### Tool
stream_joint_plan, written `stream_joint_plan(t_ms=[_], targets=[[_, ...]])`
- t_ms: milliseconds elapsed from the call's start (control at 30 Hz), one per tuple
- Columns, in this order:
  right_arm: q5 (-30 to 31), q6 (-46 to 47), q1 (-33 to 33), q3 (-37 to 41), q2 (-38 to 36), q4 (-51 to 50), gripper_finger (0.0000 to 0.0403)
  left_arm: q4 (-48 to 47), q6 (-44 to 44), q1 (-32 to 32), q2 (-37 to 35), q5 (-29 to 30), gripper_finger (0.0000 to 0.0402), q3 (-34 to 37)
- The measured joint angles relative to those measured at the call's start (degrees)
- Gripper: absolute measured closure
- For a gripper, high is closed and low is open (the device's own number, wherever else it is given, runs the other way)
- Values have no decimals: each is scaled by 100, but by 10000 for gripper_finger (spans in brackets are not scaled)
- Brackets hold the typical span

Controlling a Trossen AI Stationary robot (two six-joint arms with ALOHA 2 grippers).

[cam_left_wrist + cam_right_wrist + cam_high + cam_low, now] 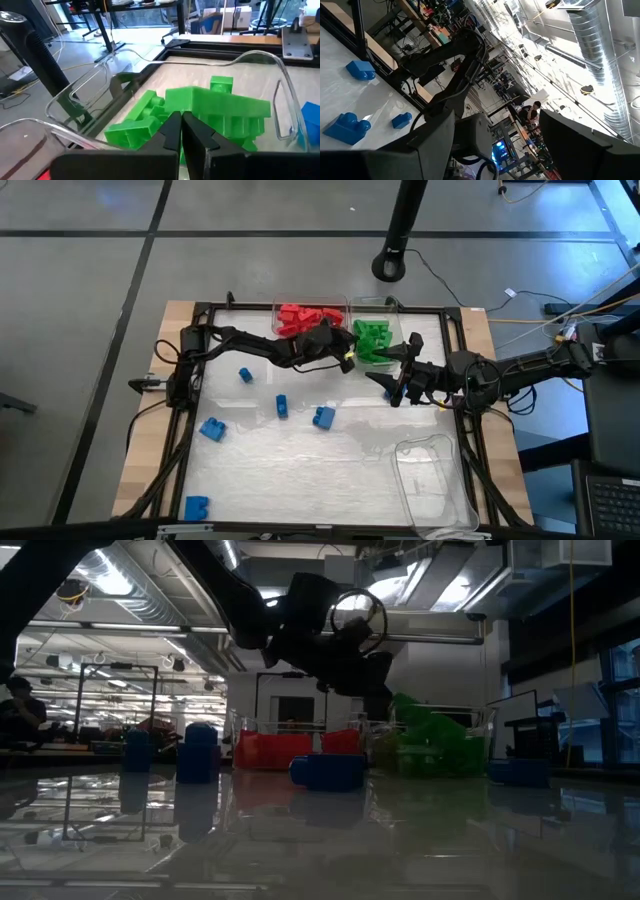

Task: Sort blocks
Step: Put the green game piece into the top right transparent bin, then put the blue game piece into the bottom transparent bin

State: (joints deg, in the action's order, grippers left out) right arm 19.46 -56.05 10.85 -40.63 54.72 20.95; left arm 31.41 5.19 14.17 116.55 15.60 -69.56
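Green blocks point(374, 340) point(215, 107) lie heaped in a clear bin point(260, 55) at the table's far edge. Red blocks point(308, 318) fill the bin to its left. Several blue blocks point(323, 417) point(212, 429) lie loose on the table, and one point(330, 770) shows close in the low view. My left gripper point(181, 125) point(350, 356) is shut with nothing between its fingers, at the green bin's near left side, just over the heap. Whether it touches the heap, I cannot tell. My right gripper point(505, 150) point(393, 385) hangs open above the table, right of the green bin, holding nothing.
An empty clear bin point(435, 480) lies at the near right corner. A black frame point(200, 315) rims the table. One blue block point(196, 506) sits at the near left edge. Open table lies between the loose blocks and the near edge.
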Motion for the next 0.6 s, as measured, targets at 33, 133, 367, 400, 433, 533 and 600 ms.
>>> stream_joint_plan(t_ms=[33,133,367,400,433,533,600], targets=[[0,0,0,1,0,-4,114,2,2,14,0,-4,398,0],[0,0,0,-1,0,-23,114,-260,190,14,-45,-4,395,1],[0,-2,0,1,0,-212,114,-1853,730,-570,-1018,859,399,6],[-2,-2,0,1,0,-233,114,-2121,754,-721,-1201,1039,399,53],[-22,0,0,1,0,-268,114,-2354,768,-883,-1410,1204,399,113],[-162,108,0,1,0,-315,114,-2901,632,-1381,-2102,1664,400,464],[-327,231,0,1,0,-332,114,-2959,433,-1688,-2624,1922,399,878]])
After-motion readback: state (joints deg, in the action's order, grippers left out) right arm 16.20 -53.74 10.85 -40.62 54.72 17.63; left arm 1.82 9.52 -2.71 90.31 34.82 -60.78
